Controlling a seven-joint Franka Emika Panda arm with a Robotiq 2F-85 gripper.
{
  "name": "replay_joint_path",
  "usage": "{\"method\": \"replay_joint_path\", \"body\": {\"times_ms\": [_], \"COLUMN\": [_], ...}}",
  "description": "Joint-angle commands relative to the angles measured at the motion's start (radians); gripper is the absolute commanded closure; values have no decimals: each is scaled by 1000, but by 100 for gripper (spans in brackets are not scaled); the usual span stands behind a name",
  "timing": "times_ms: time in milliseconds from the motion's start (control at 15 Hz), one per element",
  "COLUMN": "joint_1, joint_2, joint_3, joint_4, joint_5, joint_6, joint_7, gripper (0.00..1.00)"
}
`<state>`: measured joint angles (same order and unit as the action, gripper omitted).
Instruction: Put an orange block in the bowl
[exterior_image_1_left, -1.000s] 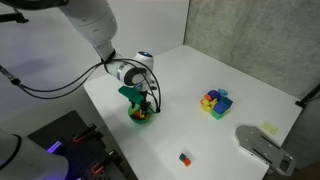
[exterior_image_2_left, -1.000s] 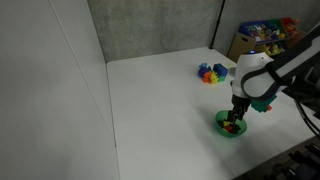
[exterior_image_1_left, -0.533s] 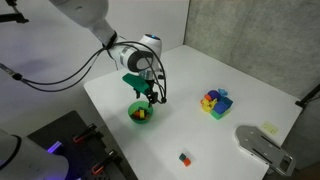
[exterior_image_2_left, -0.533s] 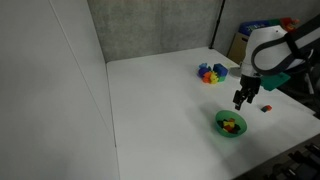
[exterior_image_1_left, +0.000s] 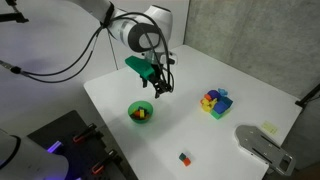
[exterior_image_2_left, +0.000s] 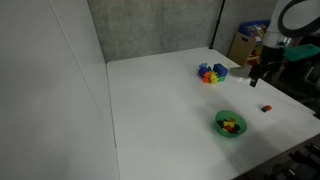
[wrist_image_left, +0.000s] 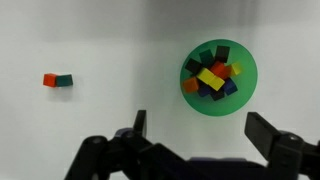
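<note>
Near one long edge of the tabletop (exterior_image_1_left: 250, 75), well in from its corners, the bowl (exterior_image_1_left: 141, 112) sits loaded with small blocks. In the wrist view the orange block (wrist_image_left: 190, 86) lies inside it against the rim, touching a yellow block (wrist_image_left: 210, 79) and darker pieces. The gripper (exterior_image_1_left: 158, 86) hangs high above the tabletop, clear of the bowl, and from the wrist its jaws stand wide apart with nothing between them. With an orange piece lying in the bowl and the jaws empty, the task looks met. A spare orange-red cube (wrist_image_left: 49, 80) rests out on the bare tabletop, well apart from the bowl and closer to the front edge in an exterior view (exterior_image_1_left: 184, 158), with a dark green block (wrist_image_left: 65, 80) touching one side of it. The multicoloured cluster (exterior_image_1_left: 214, 102) stands toward the opposite edge. A cube like this is likely light, rigid and smooth-faced, so it could slip or twist out of a skewed pinch. The sound hold is on two opposite flat faces, jaws square to them. For the spare cube that means the two free faces either side of where it meets the green block.
</note>
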<state>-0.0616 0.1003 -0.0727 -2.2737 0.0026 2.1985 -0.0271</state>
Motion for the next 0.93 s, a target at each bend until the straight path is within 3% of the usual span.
{"method": "replay_joint_path", "body": {"times_ms": [0, 867], "joint_1": [-21, -63], "joint_2": [-114, -435], "joint_3": [-17, -42], "joint_4": [-11, -95], "joint_5": [-2, -83], "joint_6": [-78, -333], "joint_7": [11, -2], "gripper": [0, 0]}}
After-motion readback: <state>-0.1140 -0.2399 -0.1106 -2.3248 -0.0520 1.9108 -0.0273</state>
